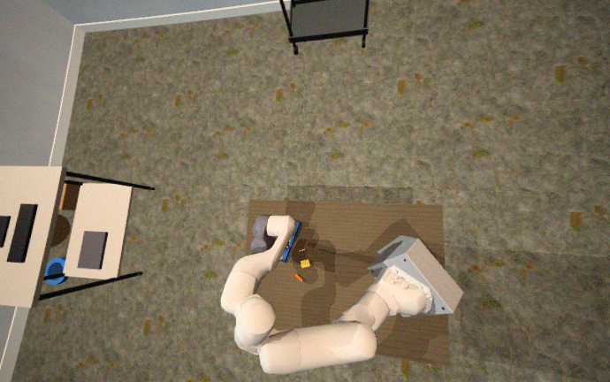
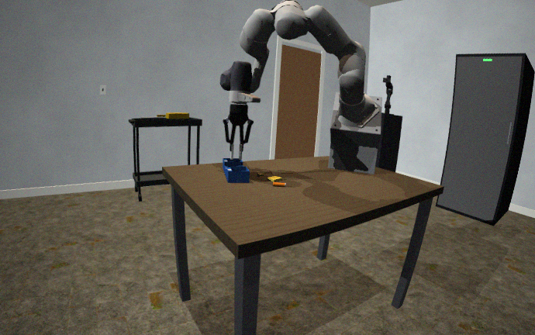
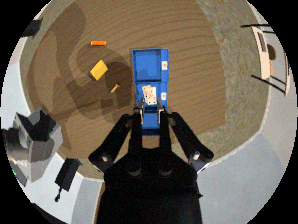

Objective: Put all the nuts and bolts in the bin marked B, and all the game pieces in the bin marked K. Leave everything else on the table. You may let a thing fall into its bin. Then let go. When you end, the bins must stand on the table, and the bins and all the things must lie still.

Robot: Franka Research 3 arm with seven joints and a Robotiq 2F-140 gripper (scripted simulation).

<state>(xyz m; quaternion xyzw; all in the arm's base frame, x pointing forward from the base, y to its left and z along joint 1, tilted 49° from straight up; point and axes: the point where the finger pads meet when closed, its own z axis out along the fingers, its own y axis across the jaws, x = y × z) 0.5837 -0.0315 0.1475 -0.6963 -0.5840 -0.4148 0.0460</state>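
So far, in the bin: pale, dotted game pieces (image 3: 150,95) lie in the middle compartment of the blue, three-part plastic bin (image 1: 291,245) (image 2: 237,175) (image 3: 134,65); I can't read its labels from here, so whether that's K I can't tell.
Bolt-like thing: the small, brownish, bolt-shaped piece (image 1: 301,249) (image 2: 260,174) (image 3: 115,88) lies on the table just beside the bin, and probably still has to go into B.
Yellow block: the flat yellow block (image 1: 305,263) (image 2: 274,178) (image 3: 99,70) lies farther from the bin than the small piece; I'd guess it stays out.
Orange cylinder: the slim orange cylinder (image 1: 298,278) (image 2: 279,184) (image 3: 98,43) lies beyond the block from the bin, likely another to leave.
Black two-finger gripper (image 2: 236,157) (image 3: 150,102): its fingers stand a little apart, clamped on nothing, low over the bin.
Pieces and fingertips: the game pieces lie right by the tips, partly between them in the wrist view.
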